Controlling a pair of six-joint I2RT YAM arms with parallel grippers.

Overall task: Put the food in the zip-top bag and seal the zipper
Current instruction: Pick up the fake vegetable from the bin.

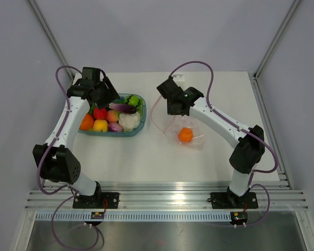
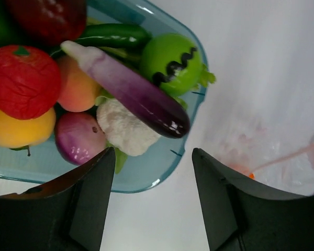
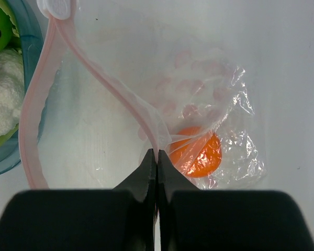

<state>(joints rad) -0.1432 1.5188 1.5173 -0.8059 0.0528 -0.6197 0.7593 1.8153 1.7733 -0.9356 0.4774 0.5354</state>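
The food fills a teal tray (image 1: 137, 127): a purple eggplant (image 2: 131, 91), white cauliflower (image 2: 123, 128), a red piece (image 2: 22, 81), a green pepper (image 2: 172, 63) and a purple onion (image 2: 78, 138). My left gripper (image 2: 153, 151) hangs open and empty over the back of the tray. An orange ball (image 3: 196, 151) lies inside the clear zip-top bag (image 3: 225, 104) to the right of the tray. My right gripper (image 3: 157, 154) is shut on the bag's mouth edge, pinching the pink zipper (image 3: 31, 120) strip and holding the mouth open in a loop.
A white slider (image 3: 57, 8) sits at the far end of the zipper strip, close to the tray's rim (image 3: 34, 36). Grey walls stand at the back and on both sides of the white table (image 1: 146, 162).
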